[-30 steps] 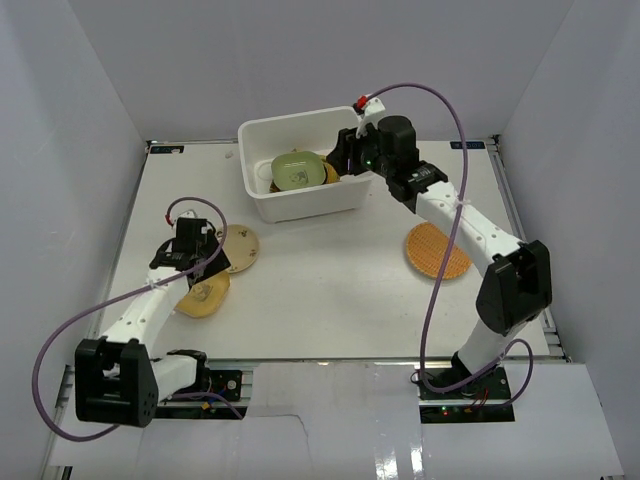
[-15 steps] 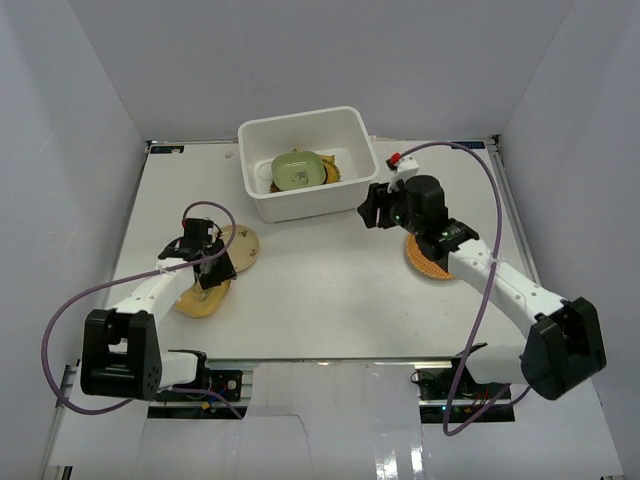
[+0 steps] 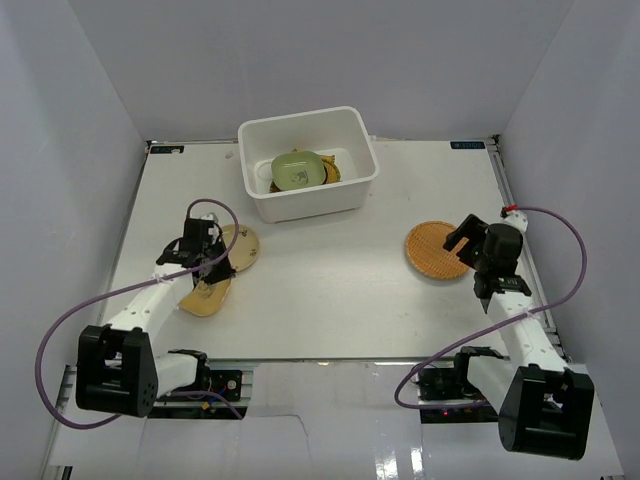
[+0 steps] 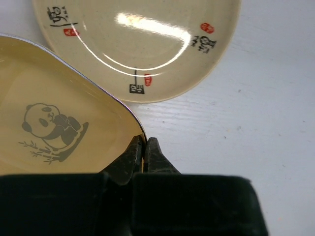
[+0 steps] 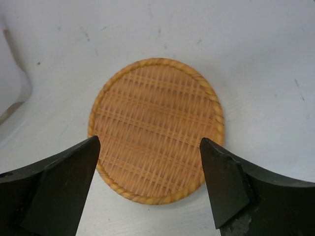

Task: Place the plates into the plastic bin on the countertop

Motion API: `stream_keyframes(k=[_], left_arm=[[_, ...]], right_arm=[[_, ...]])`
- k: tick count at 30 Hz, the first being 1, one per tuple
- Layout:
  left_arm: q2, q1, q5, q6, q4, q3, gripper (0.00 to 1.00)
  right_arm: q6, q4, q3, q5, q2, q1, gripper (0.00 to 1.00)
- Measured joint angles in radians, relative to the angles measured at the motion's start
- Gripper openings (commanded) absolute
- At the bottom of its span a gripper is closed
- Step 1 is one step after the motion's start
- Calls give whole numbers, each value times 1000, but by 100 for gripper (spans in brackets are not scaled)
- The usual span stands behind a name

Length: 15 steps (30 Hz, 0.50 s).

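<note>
Top view hid the left gripper (image 4: 145,151) contact: arm covered it. Left wrist view showed it: jaws pinched together on the rim of the tan panda plate (image 4: 54,128), which was cut off at the frame's left edge. Beige plate (image 4: 138,49) with red and black marks lay just beyond it, its top cropped. Both sat near the left edge of the desk (image 3: 330,290).

Right gripper (image 5: 148,141) was spread wide, holding nothing, straddling the orange woven plate (image 5: 157,128) near the right edge; contact unclear.

Plastic bin (image 3: 310,205) sat at the far edge. Pale green plate (image 3: 295,168) on top; the plates beneath were mostly hidden.
</note>
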<state>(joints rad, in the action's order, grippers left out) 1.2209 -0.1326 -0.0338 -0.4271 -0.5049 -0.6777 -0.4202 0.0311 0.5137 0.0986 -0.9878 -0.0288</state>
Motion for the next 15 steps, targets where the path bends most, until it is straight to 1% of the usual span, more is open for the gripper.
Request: stream_keyframes(k=[4,7,11,15], left_arm=[[-99,-36,-45,-12,-20,-4,0],[-174,-67,-90,-37,-59,-47,0],[-216,-96,-139,-80,-98,-189,0],[-165,-137,-137,-116,-89,-397,0]], right_arm=[[-42,4,-92,-16,60,-109,90],[-68,5,-152,-28,82,-186,88],[-102,27,-215,-79,74,-259,86],[-136,67,-247,-152,14,-291,84]])
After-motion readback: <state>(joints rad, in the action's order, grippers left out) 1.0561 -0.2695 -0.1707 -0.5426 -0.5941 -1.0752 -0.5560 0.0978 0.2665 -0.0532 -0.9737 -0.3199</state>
